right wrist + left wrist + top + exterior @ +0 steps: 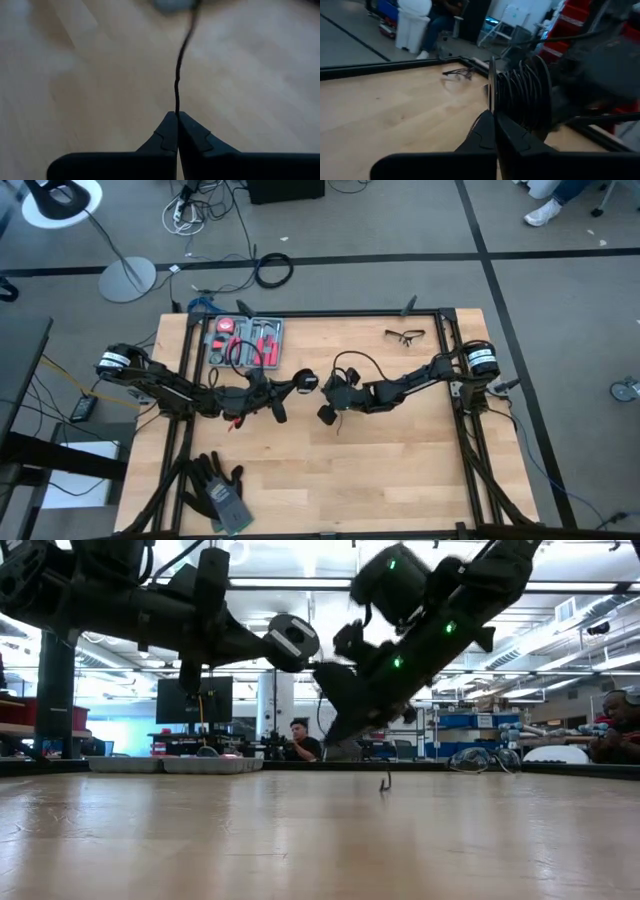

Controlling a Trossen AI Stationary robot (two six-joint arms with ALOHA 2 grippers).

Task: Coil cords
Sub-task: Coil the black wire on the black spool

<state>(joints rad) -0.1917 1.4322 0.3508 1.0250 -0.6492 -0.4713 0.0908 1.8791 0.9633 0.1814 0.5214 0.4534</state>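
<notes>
Cord (179, 80): thin, black, kinked, pinched in jaws.

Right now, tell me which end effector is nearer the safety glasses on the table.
Right. The right end effector hangs mid-table, with the safety glasses beyond it toward the far right corner. The left end effector sits farther over toward the left, beside the tool tray.

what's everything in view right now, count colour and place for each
cord: one, thin black, pinched in the right gripper, turns wound by the left gripper
safety glasses: one pair, clear with dark frame, far right part of table
tool tray: one, grey with red-handled tools, far left part of table
gloves: one pair, dark grey, near left edge of table
table: one, light wood
left gripper: one, black, shut, table centre
right gripper: one, black, shut on cord, table centre
</notes>
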